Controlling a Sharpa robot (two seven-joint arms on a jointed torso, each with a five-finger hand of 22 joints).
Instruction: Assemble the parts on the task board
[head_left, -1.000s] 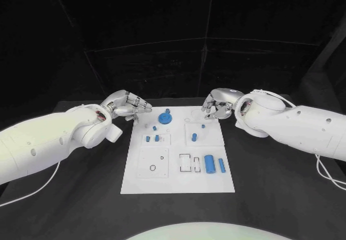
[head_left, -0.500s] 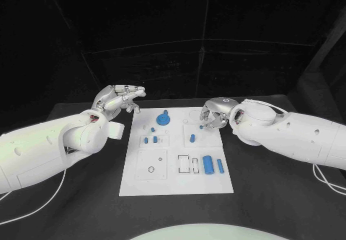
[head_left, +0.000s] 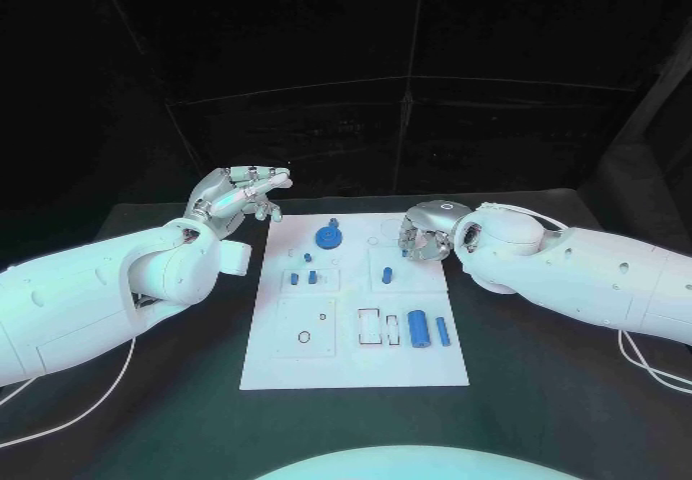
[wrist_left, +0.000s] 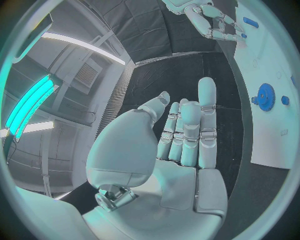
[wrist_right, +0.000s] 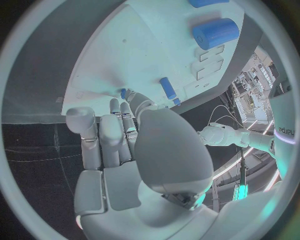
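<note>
Head view: task board (head_left: 274, 370) holds blue parts (head_left: 420, 328), gear (head_left: 329, 238).

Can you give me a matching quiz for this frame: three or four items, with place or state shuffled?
Items:
1. left hand
2. right hand
3. gear
4. big cylinder

Place or state:
A. lying on the board's near right part
B. raised beyond the board's far left corner, fingers apart, holding nothing
C. on the board's far part, left of middle
D. over the board's far right edge, fingers curled

Pairs: 1-B, 2-D, 3-C, 4-A
</note>
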